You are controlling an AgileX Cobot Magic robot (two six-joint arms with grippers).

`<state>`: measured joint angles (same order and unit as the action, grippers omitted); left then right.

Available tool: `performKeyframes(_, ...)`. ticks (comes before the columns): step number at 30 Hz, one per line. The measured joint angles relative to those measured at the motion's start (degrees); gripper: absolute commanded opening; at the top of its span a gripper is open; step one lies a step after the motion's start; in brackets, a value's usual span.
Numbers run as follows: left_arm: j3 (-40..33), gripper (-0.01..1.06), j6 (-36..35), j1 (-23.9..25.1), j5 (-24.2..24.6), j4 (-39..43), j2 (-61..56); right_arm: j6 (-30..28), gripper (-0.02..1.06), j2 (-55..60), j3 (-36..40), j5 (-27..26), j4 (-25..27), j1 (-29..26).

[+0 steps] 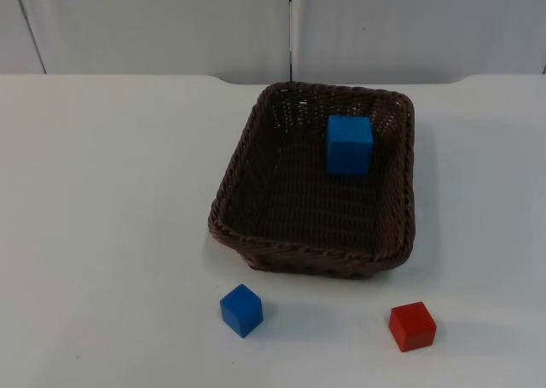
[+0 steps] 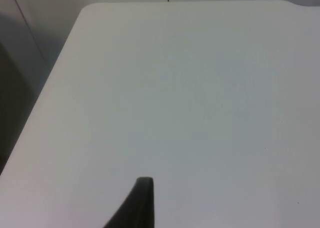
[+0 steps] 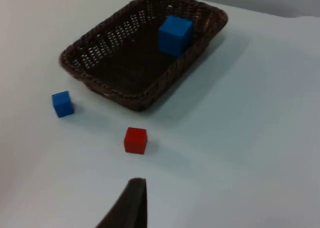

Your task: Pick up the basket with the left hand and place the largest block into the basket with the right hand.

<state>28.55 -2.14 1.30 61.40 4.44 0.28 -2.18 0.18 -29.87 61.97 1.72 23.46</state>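
A dark brown woven basket (image 1: 223,202) stands on the white table, a little right of centre. Inside it, toward the far right corner, rests the largest block, a blue cube (image 1: 349,143). In the right wrist view the same basket (image 3: 125,100) holds that blue cube (image 3: 175,34). My right gripper (image 3: 132,203) hangs above the table, back from the basket, with the red block between it and the basket. My left gripper (image 2: 142,200) is over bare table near a table edge, away from the basket. Neither gripper holds anything that I can see.
A small blue block (image 1: 241,309) lies on the table in front of the basket's left end, and a small red block (image 1: 412,326) in front of its right end. The grey partition wall (image 1: 171,21) closes the far side.
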Motion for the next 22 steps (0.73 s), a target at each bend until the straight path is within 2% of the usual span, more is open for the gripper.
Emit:
performKeyframes(4, 0.0, 1.05, 0.0, 0.0, 0.0, 0.0, 0.0, 0.0, 1.05, 0.0, 0.0, 0.0, 0.0, -2.26)
performKeyframes(17, 0.0, 1.05, 0.0, 0.0, 0.0, 0.0, 0.0, 0.0, 1.05, 0.0, 0.0, 0.0, 0.0, -16.69)
performKeyframes(22, 0.0, 1.05, 0.0, 0.0, 0.0, 0.0, 0.0, 0.0, 1.05, 0.0, 0.0, 0.0, 0.0, -20.14)
